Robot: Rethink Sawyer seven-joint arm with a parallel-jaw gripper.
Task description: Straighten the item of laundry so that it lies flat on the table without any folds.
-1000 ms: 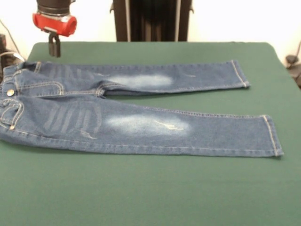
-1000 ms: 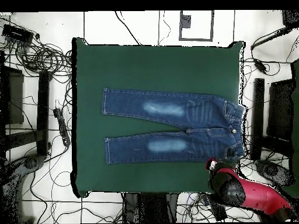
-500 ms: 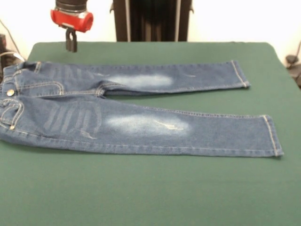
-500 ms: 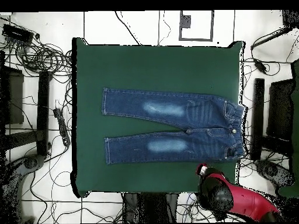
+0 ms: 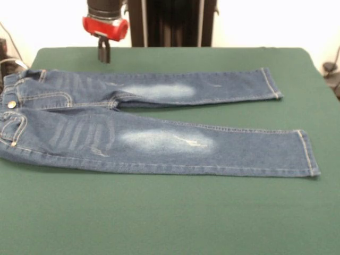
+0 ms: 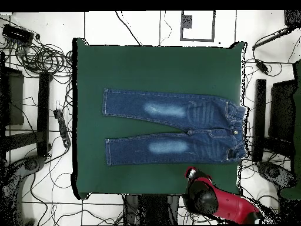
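Denim jeans (image 5: pixel 154 125) are seen spread flat on the green table (image 5: pixel 175 218), legs parted, whitish patches on both thighs, a metal button at the waist. The gripper (image 5: pixel 104 52) is held above the table's edge; its fingers are closed.

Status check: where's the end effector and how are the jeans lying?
End effector above the table's far edge, clear of the jeans, holding nothing. Jeans spread flat, both legs straight, no folds seen. Nothing in the way.

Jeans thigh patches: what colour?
Faded whitish, on the small blue denim jeans lying on the dark green table; clearest in the front view.
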